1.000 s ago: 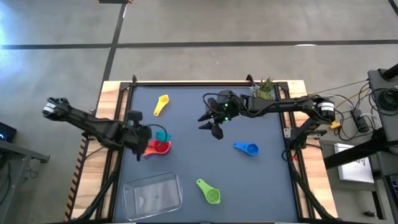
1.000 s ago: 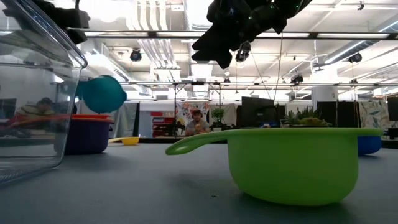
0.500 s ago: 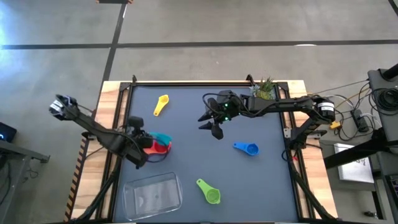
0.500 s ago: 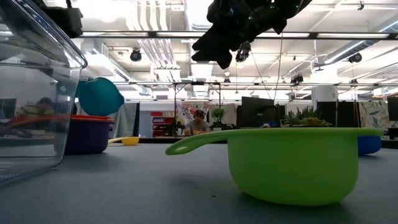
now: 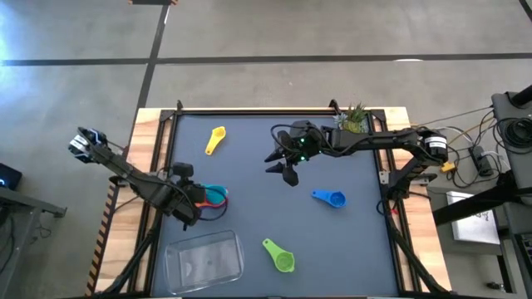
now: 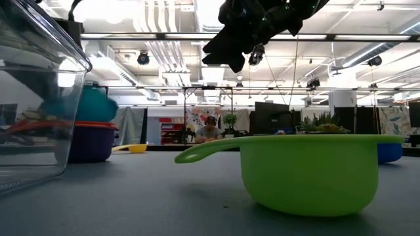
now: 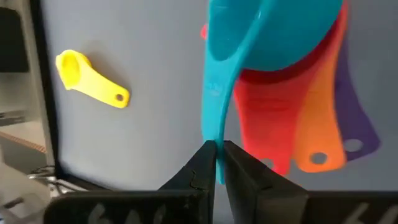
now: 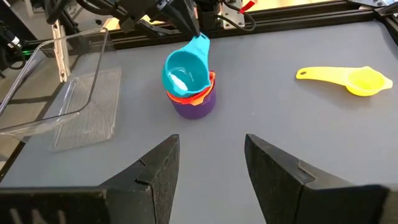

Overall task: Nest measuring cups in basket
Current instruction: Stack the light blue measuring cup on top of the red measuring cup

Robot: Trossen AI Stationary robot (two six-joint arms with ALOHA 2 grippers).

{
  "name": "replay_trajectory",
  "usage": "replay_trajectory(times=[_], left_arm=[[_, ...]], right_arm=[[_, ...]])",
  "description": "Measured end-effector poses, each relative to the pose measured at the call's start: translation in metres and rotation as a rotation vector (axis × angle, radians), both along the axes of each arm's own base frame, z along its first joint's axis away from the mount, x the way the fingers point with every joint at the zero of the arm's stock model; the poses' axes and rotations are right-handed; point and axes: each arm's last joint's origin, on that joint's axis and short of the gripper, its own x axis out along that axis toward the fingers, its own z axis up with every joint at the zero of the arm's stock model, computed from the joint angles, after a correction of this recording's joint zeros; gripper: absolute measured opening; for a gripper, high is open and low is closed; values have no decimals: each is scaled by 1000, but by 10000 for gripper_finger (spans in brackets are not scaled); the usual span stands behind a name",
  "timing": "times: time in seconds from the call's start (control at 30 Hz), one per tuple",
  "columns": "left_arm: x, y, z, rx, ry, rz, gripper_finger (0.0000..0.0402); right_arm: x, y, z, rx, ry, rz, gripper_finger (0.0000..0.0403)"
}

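Seven measuring cups, one basket, one plant, two arms.

Four cups sit stacked: teal cup (image 8: 185, 70), red cup (image 7: 266, 118), orange cup (image 7: 316, 134) and purple cup (image 8: 194, 107). Three lie singly: yellow cup (image 5: 215, 139), blue cup (image 5: 330, 198), green cup (image 5: 279, 255). One clear basket (image 5: 204, 262), one potted plant (image 5: 353, 118).

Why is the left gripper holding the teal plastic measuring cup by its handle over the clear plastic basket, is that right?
Not quite. The left gripper does hold the teal plastic measuring cup by its handle, but over the nested stack of red, orange and purple cups, not the clear plastic basket, which lies apart, nearer the table's front edge. The right wrist view shows it best.
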Motion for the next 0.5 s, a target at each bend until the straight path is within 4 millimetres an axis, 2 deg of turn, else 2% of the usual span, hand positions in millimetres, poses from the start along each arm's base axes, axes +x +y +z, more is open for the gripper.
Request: replay_trajectory(times=[0.13,0.27,0.4,0.5], left_arm=[[3,-3,4,-43,-10,1,48],[8,-6,16,-72,-53,0,93],[13,-8,32,-89,-144,19,133],[9,-6,41,-145,-244,7,147]], right_arm=[[0,0,0,0,0,0,171],[0,0,0,0,0,0,171],[0,0,0,0,0,0,171],[0,0,0,-1,0,1,171]])
